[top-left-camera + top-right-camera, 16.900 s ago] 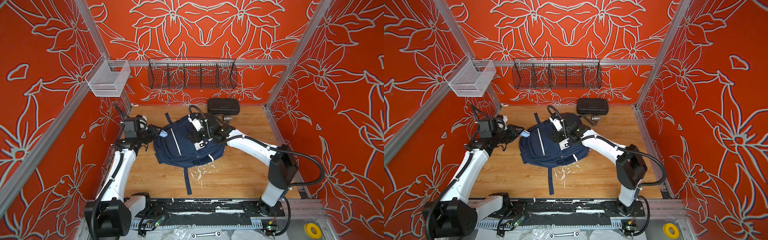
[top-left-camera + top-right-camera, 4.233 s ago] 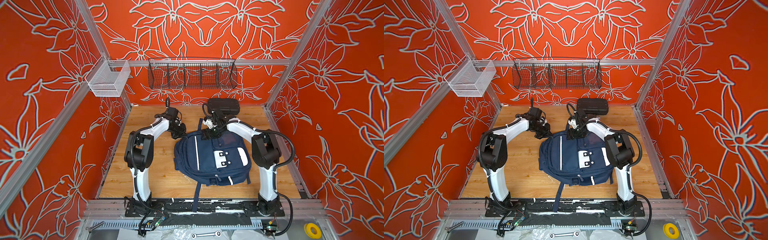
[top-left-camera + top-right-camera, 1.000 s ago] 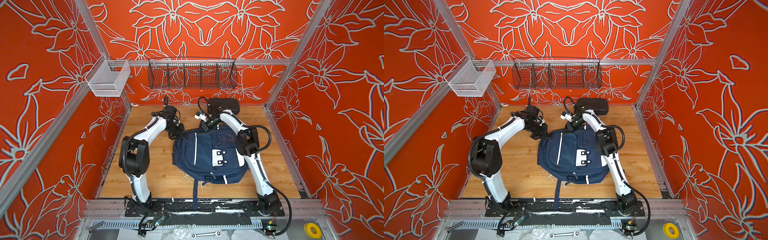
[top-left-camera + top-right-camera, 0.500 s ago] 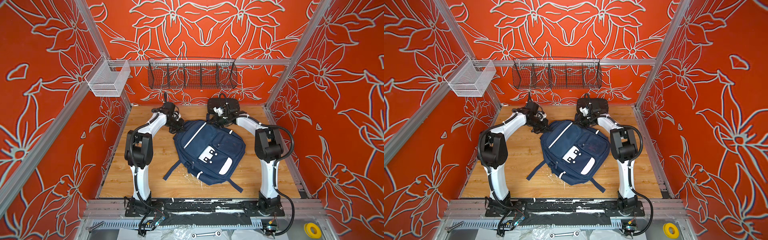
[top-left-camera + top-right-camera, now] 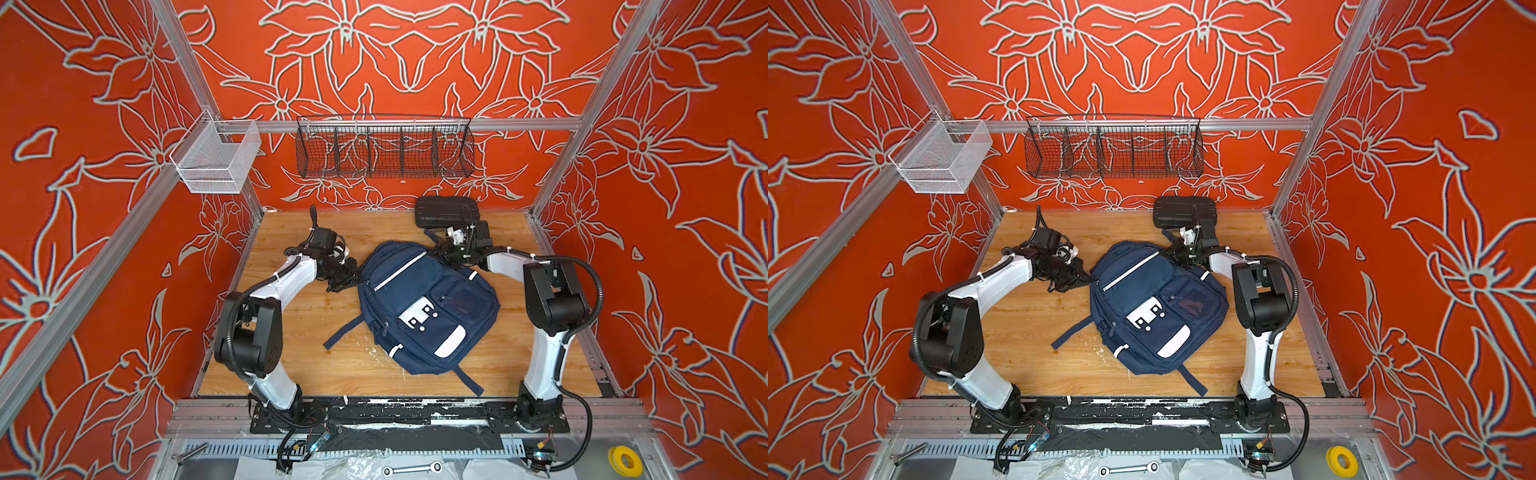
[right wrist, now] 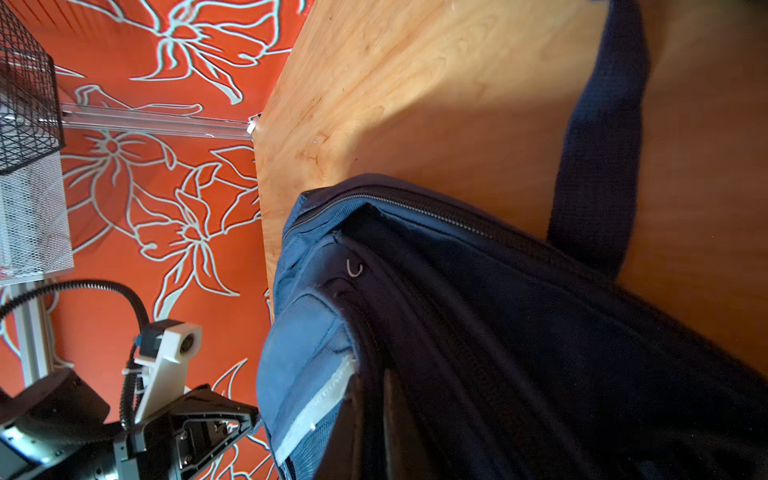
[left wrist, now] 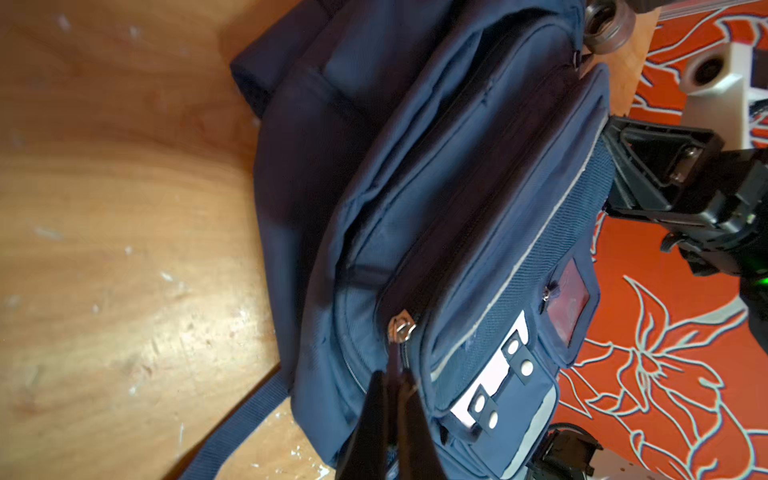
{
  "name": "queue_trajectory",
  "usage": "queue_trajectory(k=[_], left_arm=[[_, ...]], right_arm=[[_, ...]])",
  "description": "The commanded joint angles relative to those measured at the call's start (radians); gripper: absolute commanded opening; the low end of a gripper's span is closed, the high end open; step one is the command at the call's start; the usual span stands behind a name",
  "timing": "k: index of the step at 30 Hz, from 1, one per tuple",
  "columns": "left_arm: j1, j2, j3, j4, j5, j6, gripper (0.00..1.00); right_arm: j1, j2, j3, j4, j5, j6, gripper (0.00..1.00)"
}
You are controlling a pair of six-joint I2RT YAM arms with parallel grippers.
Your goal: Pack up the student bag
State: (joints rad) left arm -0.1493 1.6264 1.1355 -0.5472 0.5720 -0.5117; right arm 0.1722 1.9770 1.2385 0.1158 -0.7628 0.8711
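Pinching the zipper pull (image 7: 400, 329) in my closed left claw (image 7: 397, 374), with my right claw (image 5: 448, 253) clamped on the far top edge of the student bag (image 5: 428, 307) lying in the middle of the table (image 5: 299, 332), I want a steady drag along the zip while the right braces the fabric taut.

Both arms low and stretched forward; left tool (image 5: 351, 277) and right tool (image 5: 445, 255) clamped tight.

The student bag (image 5: 415, 286) is navy with white stripes (image 5: 401, 271).
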Motion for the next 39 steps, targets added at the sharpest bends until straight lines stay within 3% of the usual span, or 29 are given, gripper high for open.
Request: queue_trajectory(k=[1, 4, 6, 8, 10, 12, 14, 18, 22, 26, 35, 39], left_arm=[[-0.017, -0.081, -0.121, -0.028, -0.012, -0.127, 0.00], [-0.056, -0.119, -0.198, 0.064, -0.016, -0.214, 0.00], [-0.074, -0.108, -0.192, 0.098, -0.013, -0.228, 0.00], [-0.080, -0.080, -0.151, 0.102, 0.001, -0.224, 0.00], [-0.081, -0.059, -0.112, 0.095, 0.017, -0.216, 0.00], [-0.082, -0.054, -0.083, 0.072, 0.022, -0.201, 0.00], [-0.082, -0.062, -0.080, 0.055, 0.022, -0.190, 0.00], [-0.082, -0.061, -0.098, 0.032, 0.022, -0.170, 0.00], [-0.082, -0.040, -0.098, 0.031, 0.031, -0.163, 0.00], [-0.082, -0.039, -0.075, 0.003, 0.020, -0.152, 0.00], [-0.083, -0.048, -0.082, -0.023, 0.005, -0.144, 0.00], [-0.082, -0.031, -0.056, -0.038, -0.005, -0.129, 0.00]], right_arm=[[-0.063, -0.069, -0.064, 0.194, 0.211, 0.136, 0.00], [-0.060, -0.092, -0.124, 0.272, 0.203, 0.152, 0.00], [-0.054, -0.092, -0.109, 0.289, 0.125, 0.081, 0.00], [-0.045, -0.094, -0.050, 0.194, 0.041, -0.054, 0.00], [-0.034, -0.111, 0.041, -0.023, 0.004, -0.264, 0.03], [-0.025, -0.115, 0.156, -0.291, 0.003, -0.525, 0.29], [-0.022, -0.100, 0.247, -0.479, 0.020, -0.710, 0.44], [-0.019, 0.029, 0.469, -0.756, -0.039, -0.909, 0.57], [0.008, 0.194, 0.670, -0.977, -0.028, -0.993, 0.62], [0.032, 0.257, 0.690, -0.974, 0.005, -0.994, 0.64], [0.061, 0.366, 0.743, -0.972, -0.135, -0.997, 0.64], [0.079, 0.444, 0.838, -1.062, -0.166, -1.014, 0.54]])
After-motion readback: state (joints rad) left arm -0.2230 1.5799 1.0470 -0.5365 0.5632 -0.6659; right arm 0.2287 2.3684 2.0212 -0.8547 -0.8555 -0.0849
